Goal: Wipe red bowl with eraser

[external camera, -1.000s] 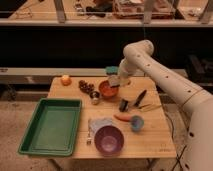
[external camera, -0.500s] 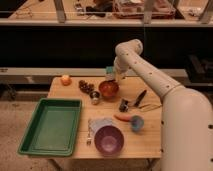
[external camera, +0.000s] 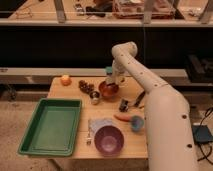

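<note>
One change over the last second: the white robot arm [external camera: 150, 92] has swung its upper joint to the left. The claw [external camera: 112, 79] has come lower and slightly left with it. It now hangs at the rear rim of the small round reddish-orange red bowl [external camera: 108, 90]. Contact with the rim or the inside: cannot tell.

The red bowl has not shifted. It stands on the wooden table [external camera: 70, 96] at rear centre, just right of a dark clustered object [external camera: 86, 86]. It is well apart from the larger purple bowl [external camera: 109, 139] at the front edge and from the green rectangular plastic tray [external camera: 30, 145] at front left.

Claw state: closed; cannot tell whether it is gripping something. The eraser is not positively located; if carried, it is hidden in the claw. A small dark object [external camera: 123, 104] lies on the table just right of and in front of the red bowl. Its identity is unclear.

Judgement: the descent is bringing the claw into position for the wipe, so the approach is still under way and the rubbing stroke itself is yet to come. The stroke needs light downward pressure. Too much could tip or slide so small a bowl toward the dark cluster beside it.
</note>
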